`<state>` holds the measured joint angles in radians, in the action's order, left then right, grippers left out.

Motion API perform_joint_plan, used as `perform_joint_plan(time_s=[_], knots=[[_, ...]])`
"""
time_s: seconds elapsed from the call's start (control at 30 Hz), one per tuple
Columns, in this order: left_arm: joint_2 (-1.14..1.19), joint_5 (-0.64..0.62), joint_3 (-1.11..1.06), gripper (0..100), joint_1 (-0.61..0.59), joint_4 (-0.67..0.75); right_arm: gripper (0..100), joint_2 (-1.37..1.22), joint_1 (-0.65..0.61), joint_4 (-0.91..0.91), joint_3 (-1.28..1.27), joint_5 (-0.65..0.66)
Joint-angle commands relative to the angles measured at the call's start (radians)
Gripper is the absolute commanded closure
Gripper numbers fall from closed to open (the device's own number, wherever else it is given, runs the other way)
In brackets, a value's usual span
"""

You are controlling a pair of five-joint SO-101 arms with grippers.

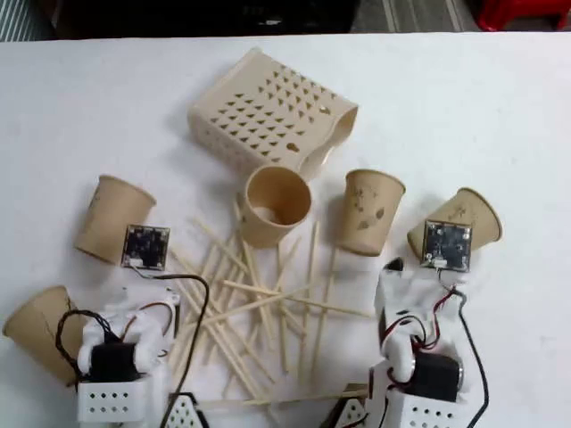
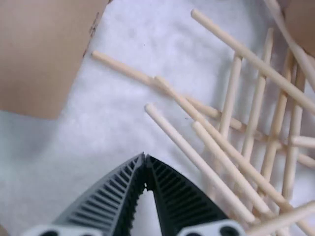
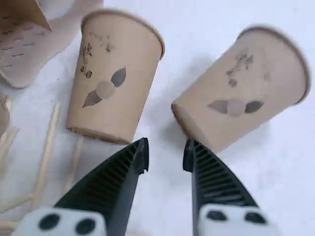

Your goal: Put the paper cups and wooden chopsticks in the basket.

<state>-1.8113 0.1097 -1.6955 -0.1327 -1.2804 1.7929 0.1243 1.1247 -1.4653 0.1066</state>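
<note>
High view sets out five tan paper cups [image 1: 370, 212] toppled on the white table [image 1: 500, 107] around a loose tangle of pale wooden chopsticks [image 1: 259, 303]. The beige perforated plastic basket [image 1: 268, 111] sits at the far side, tipped so a perforated wall faces up. Nothing seems to be inside it, so the task looks barely begun. One cup [image 1: 275, 205] lies just beside the basket with its mouth turned toward the camera, resting across several sticks. The right gripper [image 3: 165, 152] is partly open and empty, low over the table and aimed at the gap between two printed cups [image 3: 113, 78] lying on their sides; that stance suits closing on a cup wall, though which cup it favours is unclear. The left gripper [image 2: 145, 172] has its fingers pressed together on nothing, just short of the nearest stick ends [image 2: 197, 132], with another cup's side [image 2: 44, 54] nearby. It would probably have to part them to pinch a stick, and since the sticks cross, lifting one may drag others
</note>
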Motion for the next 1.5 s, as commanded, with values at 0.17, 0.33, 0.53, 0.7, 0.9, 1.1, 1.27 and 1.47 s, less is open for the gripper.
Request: perform_joint_plan(time_s=[0.17, 0.33, 0.53, 0.7, 0.9, 1.1, 1.27, 1.47], knots=[[-0.008, 0.006, 0.003, 98, -0.001, -0.005, 86.8, 0.001, -0.097, -0.064, 0.249, 0.218], [-0.008, 0.006, 0.003, 98, -0.001, -0.005, 86.5, -0.197, -0.156, -0.062, 0.448, 0.279], [-0.008, 0.006, 0.003, 98, -0.001, -0.005, 86.5, -0.667, -0.202, -0.062, 0.747, 0.384], [-0.008, 0.006, 0.003, 98, -0.002, -0.005, 86.5, -1.0, -0.272, -0.067, 0.934, 0.554], [-0.008, 0.006, 0.003, 98, -0.002, -0.005, 84.6, -1.357, -0.306, -0.124, 1.096, 0.753], [-0.008, 0.006, 0.003, 98, -0.002, -0.005, 69.6, -1.718, -0.306, -0.131, 1.312, 0.859], [-0.008, 0.006, 0.003, 98, -0.002, -0.005, 67.2, -1.98, -0.306, -0.133, 1.54, 0.901], [-0.008, 0.006, 0.003, 98, -0.002, -0.005, 67.2, -2.184, -0.308, -0.137, 1.734, 0.947]])
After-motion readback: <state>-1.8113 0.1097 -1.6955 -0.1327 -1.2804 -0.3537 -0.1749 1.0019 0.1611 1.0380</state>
